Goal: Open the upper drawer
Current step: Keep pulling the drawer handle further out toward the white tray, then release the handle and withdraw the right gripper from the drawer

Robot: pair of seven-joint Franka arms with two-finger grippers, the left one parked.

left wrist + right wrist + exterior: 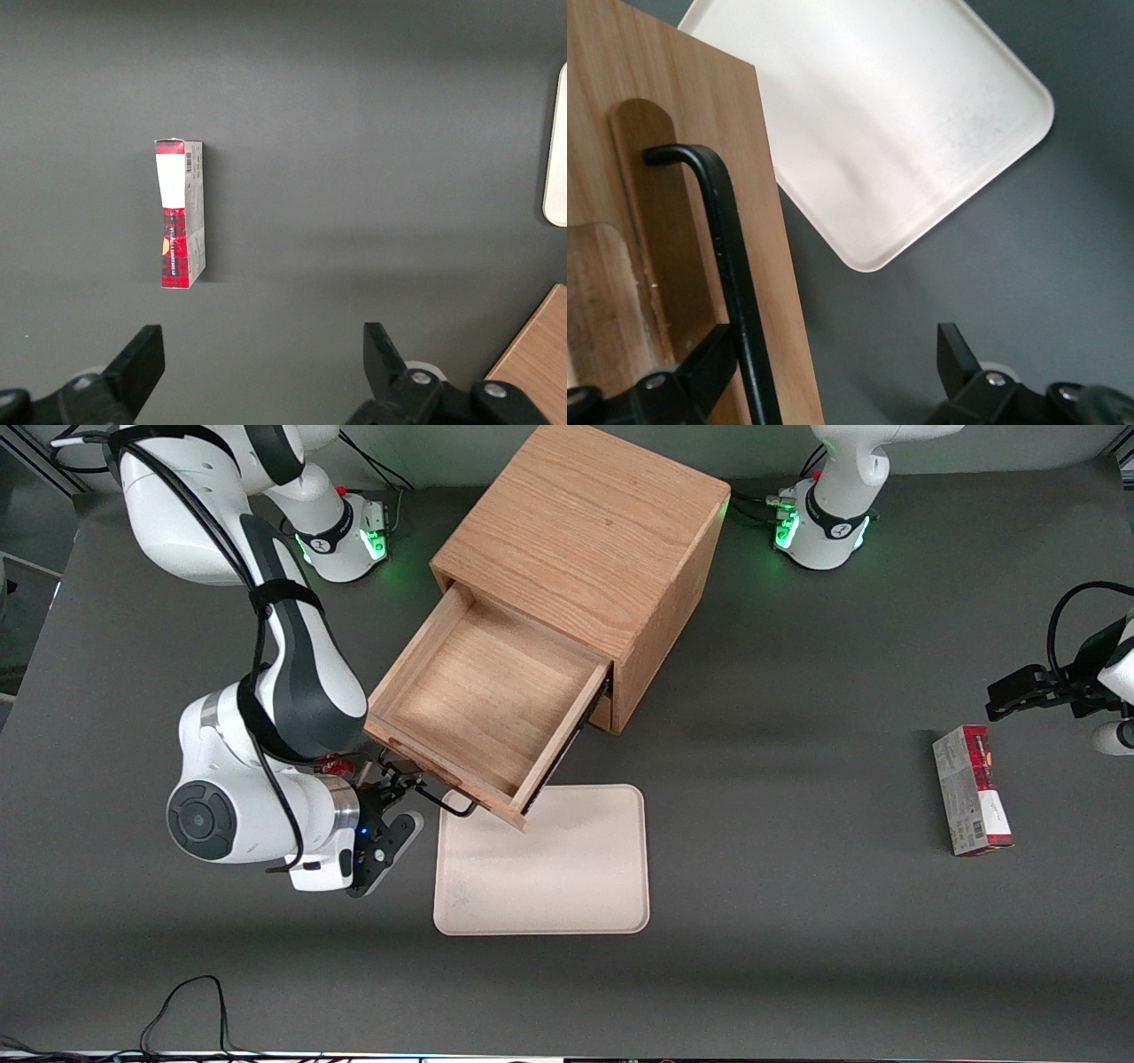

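The upper drawer point(487, 691) stands pulled far out of the wooden cabinet point(585, 522), and its inside shows bare wood. Its dark bar handle point(447, 802) runs along the drawer front point(682, 177), which overhangs the tray. My gripper point(399, 793) is at the handle's end, level with the drawer front. In the right wrist view the gripper point(833, 345) is open wide. The handle bar point(731, 257) passes between the fingers, close beside one finger point(700, 363), while the other stands well apart over the dark table.
A cream tray point(567, 868) lies flat on the table in front of the drawer, nearer the front camera, and is also seen as the tray point(877, 124) from the wrist. A red and white box point(970, 788) lies toward the parked arm's end. Cables point(186, 1001) loop at the table's near edge.
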